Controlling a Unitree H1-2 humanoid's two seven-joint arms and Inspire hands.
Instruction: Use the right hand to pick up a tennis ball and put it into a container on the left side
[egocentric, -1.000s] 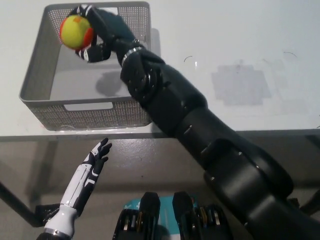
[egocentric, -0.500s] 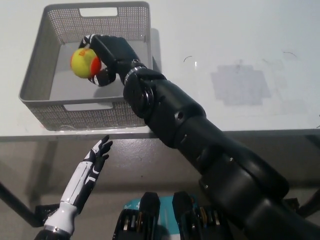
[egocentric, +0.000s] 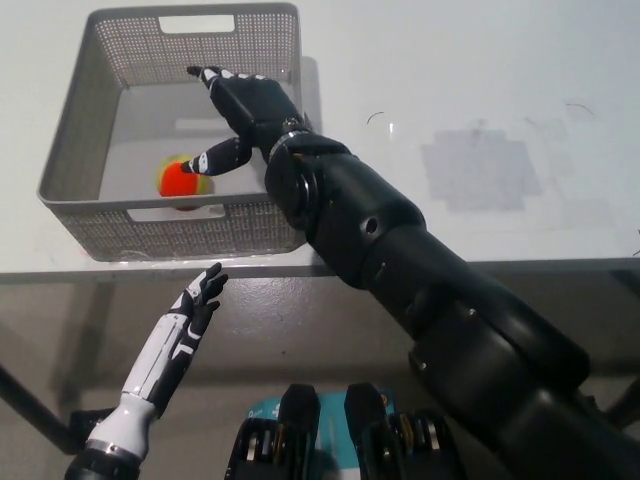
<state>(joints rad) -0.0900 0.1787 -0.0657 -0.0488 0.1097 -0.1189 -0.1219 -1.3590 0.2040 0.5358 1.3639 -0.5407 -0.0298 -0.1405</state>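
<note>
A yellow and orange tennis ball (egocentric: 178, 178) lies on the floor of the grey mesh basket (egocentric: 78, 120), near its front wall. My black right hand (egocentric: 240, 112) hovers inside the basket just right of the ball, open, fingers spread and not touching it. The black right arm runs back to the bottom right. My white left hand (egocentric: 197, 305) rests open below the table's front edge at the lower left.
The basket stands at the far left of the white table (egocentric: 480, 80). A grey taped patch (egocentric: 482, 170) marks the table at the right. The table's front edge (egocentric: 560, 265) crosses the picture's middle.
My right hand lowered the ball into the basket, then opened. The ball dropped to the basket floor and the fingers spread apart. The left hand barely moved.
</note>
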